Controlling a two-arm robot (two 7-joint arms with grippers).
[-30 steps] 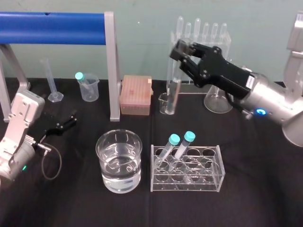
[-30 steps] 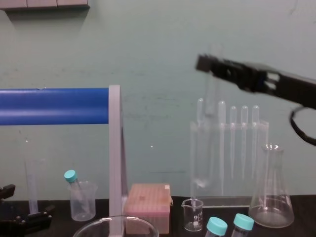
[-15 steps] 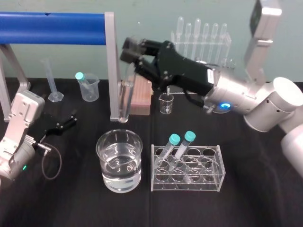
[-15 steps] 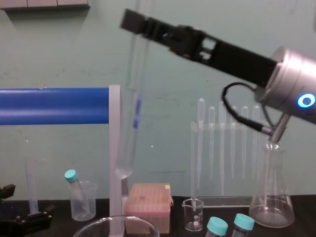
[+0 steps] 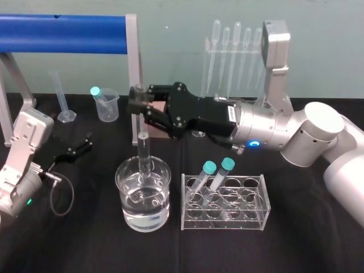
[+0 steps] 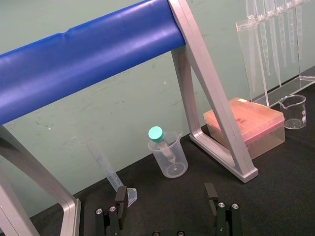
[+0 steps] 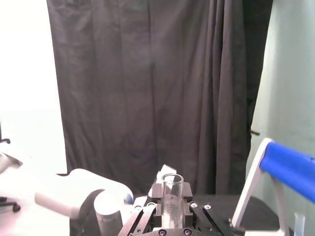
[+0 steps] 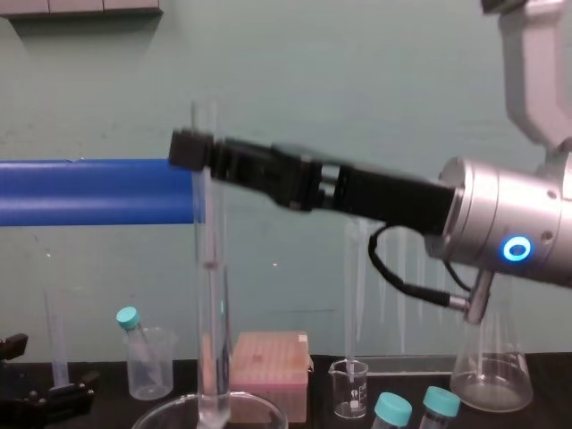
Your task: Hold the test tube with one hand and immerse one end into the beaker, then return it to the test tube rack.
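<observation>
My right gripper point(image 5: 140, 104) is shut on the upper part of the test tube point(image 5: 144, 149), a long clear tube held upright. The tube's lower end reaches down inside the rim of the beaker point(image 5: 123, 185), a wide glass with water in it. From the chest the test tube point(image 8: 212, 286) hangs from the right gripper point(image 8: 198, 150) into the beaker's rim point(image 8: 161, 412). The right wrist view shows the tube's open rim point(image 7: 172, 189) between the fingers. The clear test tube rack point(image 5: 259, 200) stands right of the beaker and holds two teal-capped tubes point(image 5: 213, 173). My left gripper point(image 6: 165, 209) rests open at the far left.
A blue bar on a grey frame point(image 5: 135, 79) stands behind the beaker. Along the back are a plastic cup point(image 5: 107, 104) with a capped tube, a graduated cylinder point(image 5: 62, 96), a pink box point(image 8: 266, 362), a small beaker point(image 8: 349, 389), a pipette stand point(image 5: 236, 42) and a flask point(image 8: 490, 375).
My right gripper has carried the test tube left and down from the back of the table to over the beaker, and its lower end has gone into the beaker. The left arm has not moved.
</observation>
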